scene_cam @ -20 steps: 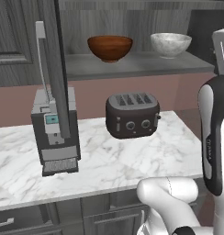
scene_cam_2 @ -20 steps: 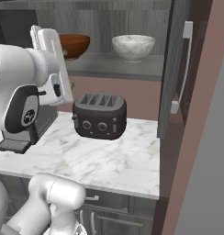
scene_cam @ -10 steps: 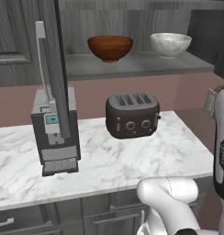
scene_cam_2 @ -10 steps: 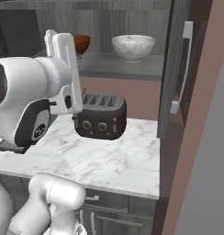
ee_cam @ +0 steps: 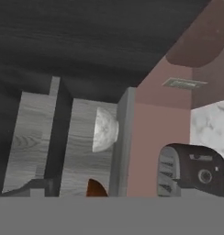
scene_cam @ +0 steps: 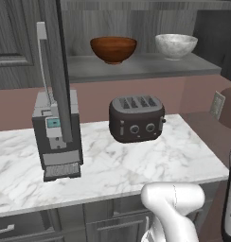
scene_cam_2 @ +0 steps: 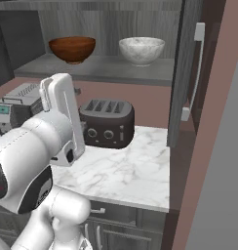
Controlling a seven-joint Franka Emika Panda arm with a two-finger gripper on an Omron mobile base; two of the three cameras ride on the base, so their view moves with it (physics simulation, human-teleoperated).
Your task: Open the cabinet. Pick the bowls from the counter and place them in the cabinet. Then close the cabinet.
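Both bowls sit on the shelf (scene_cam: 136,71) inside the open cabinet (scene_cam_2: 184,68): the reddish-brown bowl (scene_cam: 113,49) toward the shelf's left end, the pale bowl (scene_cam: 176,45) toward its right end, well apart from each other. So the placing looks done, and the step in hand is judged to be closing the cabinet. The jaws stand spread to their widest with nothing between them.

To close it well, each door should be pushed on its outer face near the free edge, or drawn by its bar handle, sweeping along the hinge arc rather than straight in. The left door (scene_cam: 55,66) hangs above the coffee machine (scene_cam: 57,137) by the bench's left part; the right door stands out past the bench's right edge, its handle (scene_cam_2: 195,73) facing the side wall on the right. The arm's elbow should stay off the toaster (scene_cam: 136,118) at the back of the bench (scene_cam: 136,165)

Count: two bowls, two doors, two bar handles, one toaster, one coffee machine, one wall outlet (scene_cam: 216,105)
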